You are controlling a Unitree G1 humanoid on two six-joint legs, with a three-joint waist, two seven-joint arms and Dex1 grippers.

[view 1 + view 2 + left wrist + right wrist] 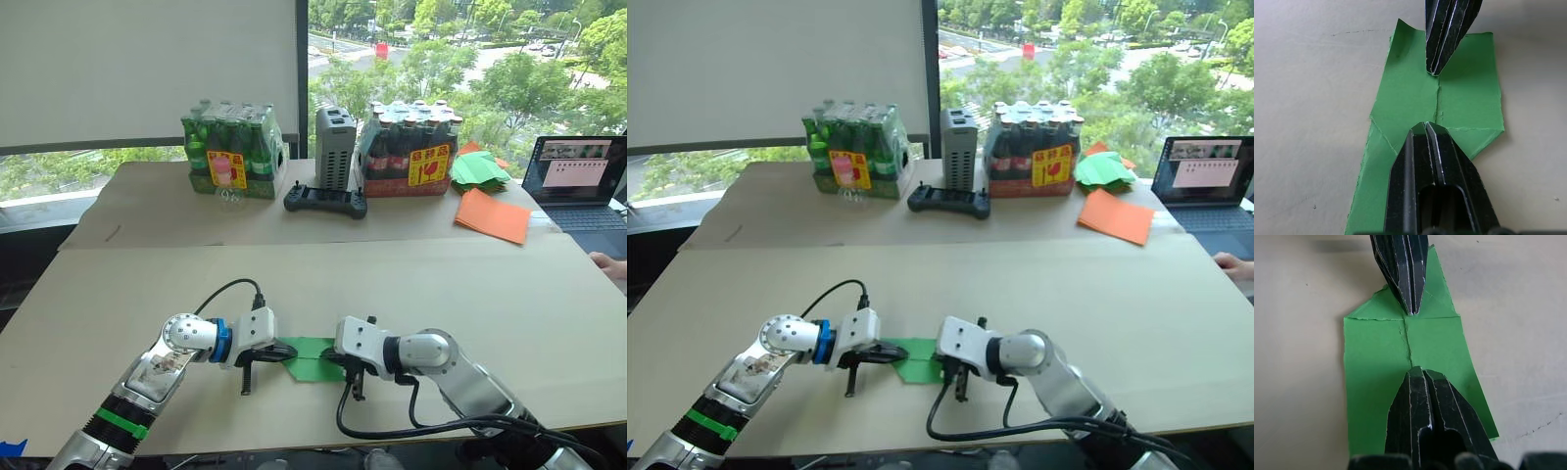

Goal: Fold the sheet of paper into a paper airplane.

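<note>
You're getting two head views looking forward and down across the table (549,323) toward the window, basically the same scene slightly offset. Each wrist camera is sitting very close, peering along its own closed fingers. Both are catching the same sheet of paper (1415,98), each with the opposite gripper pointing in from across.

1. An office or lab test room on an upper floor: a large window (441,59) overlooks treetops and a street.
2. A white roller blind (147,69) covers part of the glass.
3. A cardboard-covered worktop (323,274) holds an open laptop (576,181), shrink-wrapped bottle packs (233,149), a handheld controller (325,201) and stacked orange sheets (493,215).
</note>
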